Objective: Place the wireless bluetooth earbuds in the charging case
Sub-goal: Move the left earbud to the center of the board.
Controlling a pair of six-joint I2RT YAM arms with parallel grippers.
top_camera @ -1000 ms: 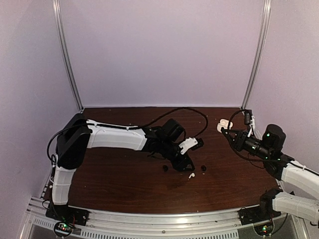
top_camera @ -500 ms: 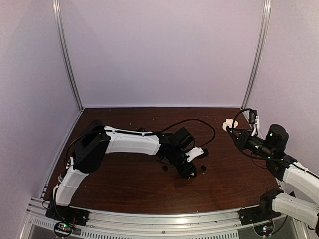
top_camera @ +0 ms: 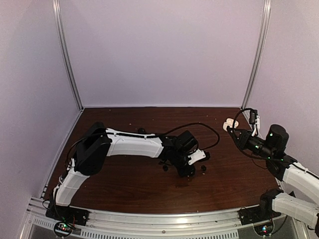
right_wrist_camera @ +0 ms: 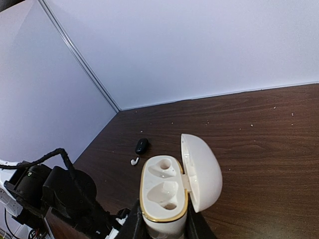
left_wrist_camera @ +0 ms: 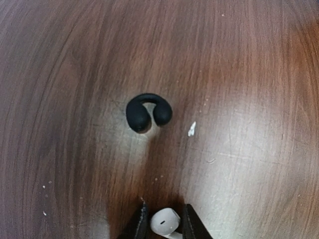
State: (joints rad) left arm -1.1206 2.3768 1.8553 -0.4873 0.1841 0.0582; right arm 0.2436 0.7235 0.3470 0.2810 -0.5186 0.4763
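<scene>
About to pinch a white earbud at the table, the left gripper is seen closing on it; a black earbud is laid just beyond. Farther right, the open charging case, lid hinged back, both sockets empty, is clamped upright by the right gripper.

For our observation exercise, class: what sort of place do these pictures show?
Probably a robotics lab test cell: white-and-black robot arms, left and right, bolted to a silver metal rail at the edge of a dark wood-grain table, enclosed by plain pale walls.
</scene>
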